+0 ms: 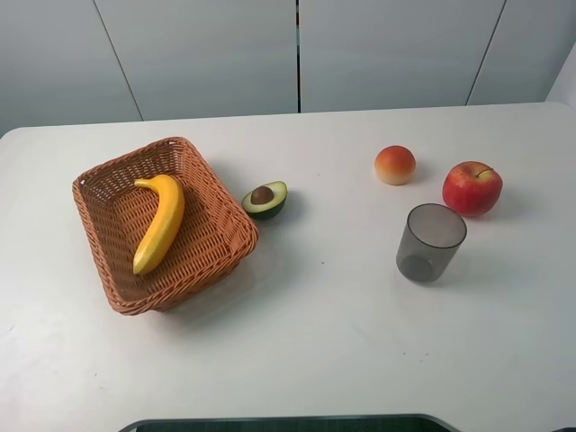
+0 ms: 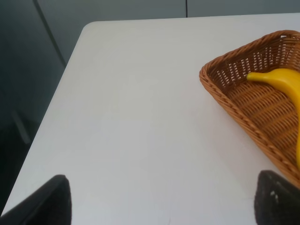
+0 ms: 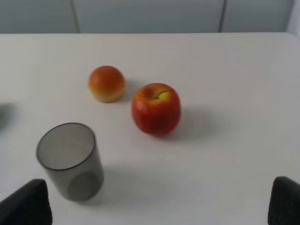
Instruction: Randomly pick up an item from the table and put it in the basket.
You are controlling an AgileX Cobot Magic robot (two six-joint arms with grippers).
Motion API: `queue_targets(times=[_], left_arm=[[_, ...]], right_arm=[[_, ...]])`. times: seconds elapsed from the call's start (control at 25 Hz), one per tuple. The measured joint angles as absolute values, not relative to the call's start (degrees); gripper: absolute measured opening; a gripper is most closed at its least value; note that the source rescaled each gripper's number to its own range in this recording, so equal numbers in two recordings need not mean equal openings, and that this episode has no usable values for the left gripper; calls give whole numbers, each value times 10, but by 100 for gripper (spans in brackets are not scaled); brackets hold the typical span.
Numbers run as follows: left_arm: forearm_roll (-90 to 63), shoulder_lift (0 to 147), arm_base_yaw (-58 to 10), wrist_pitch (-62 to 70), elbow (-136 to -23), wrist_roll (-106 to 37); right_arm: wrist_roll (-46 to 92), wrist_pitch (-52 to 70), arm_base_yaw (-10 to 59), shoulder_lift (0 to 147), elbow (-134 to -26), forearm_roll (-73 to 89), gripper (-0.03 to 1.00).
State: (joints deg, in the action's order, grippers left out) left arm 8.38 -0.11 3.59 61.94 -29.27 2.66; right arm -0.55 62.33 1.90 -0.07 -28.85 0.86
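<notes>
**Banana lodged in basket; both arms drawn clear**

The banana is seen lying lengthwise inside the basket, resting on the woven floor, stem end toward the far rim. The task is judged essentially done.

Left gripper: fingers spread wide, nothing held, bare table between them, just short of the basket's near wall. Right gripper: likewise parted and empty, well away from the basket.

If any step is left, it is judged to be a clean retreat. The left arm is best lifted straight up before being swung, so the flared rim is not clipped and the basket not dragged.

Noted around the basket: a halved avocado just beside its right wall, close enough to be knocked. Well apart to the right: a grey cup, a red apple, a small orange fruit. Nothing is seen blocking the basket's mouth.
</notes>
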Motion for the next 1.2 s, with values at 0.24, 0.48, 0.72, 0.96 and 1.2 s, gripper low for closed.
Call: queue_targets(times=[0.24, 0.48, 0.72, 0.96, 1.2], left_arm=[[84, -1, 36, 619, -293, 27], [84, -1, 36, 619, -293, 27], [84, -1, 36, 619, -293, 27], [84, -1, 36, 619, -293, 27], [84, -1, 36, 619, -293, 27]], right_arm=[[-6, 623, -18, -1, -289, 9, 100], [-6, 623, -41, -1, -289, 9, 100], [-6, 623, -41, -1, -289, 9, 100], [-6, 623, -41, -1, -289, 9, 100], [-6, 623, -41, -1, -289, 9, 100]])
